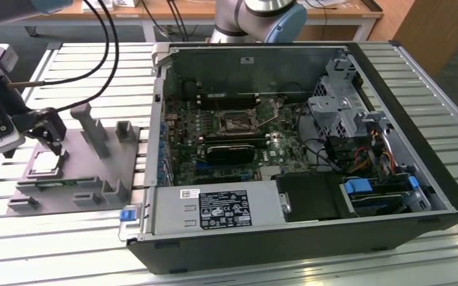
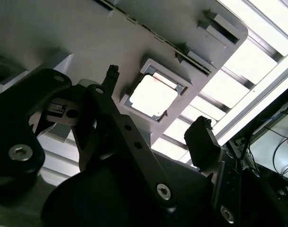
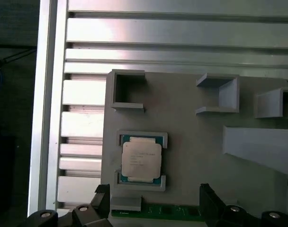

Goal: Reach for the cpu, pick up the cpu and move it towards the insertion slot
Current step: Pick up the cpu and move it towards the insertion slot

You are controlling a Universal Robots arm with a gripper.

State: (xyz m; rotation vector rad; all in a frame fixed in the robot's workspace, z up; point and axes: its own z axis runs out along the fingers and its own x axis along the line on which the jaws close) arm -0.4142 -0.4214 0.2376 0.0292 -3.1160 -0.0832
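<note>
cpu (image 3: 141, 160): shiny metal top | fixture (image 3: 191, 142): matt grey plastic | table (image 3: 182, 33): bright ribbed metal

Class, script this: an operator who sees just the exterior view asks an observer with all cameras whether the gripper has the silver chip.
Operator: Has the dark gripper lifted the small square silver-topped cpu off the grey plastic fixture?
Observer: No. In the second wrist view the gripper is open, one fingertip on either side of the cpu.
Operator: Is it seated?
Observer: In the first wrist view the cpu lies flat in its recess, a raised lip at two opposite edges.
</note>
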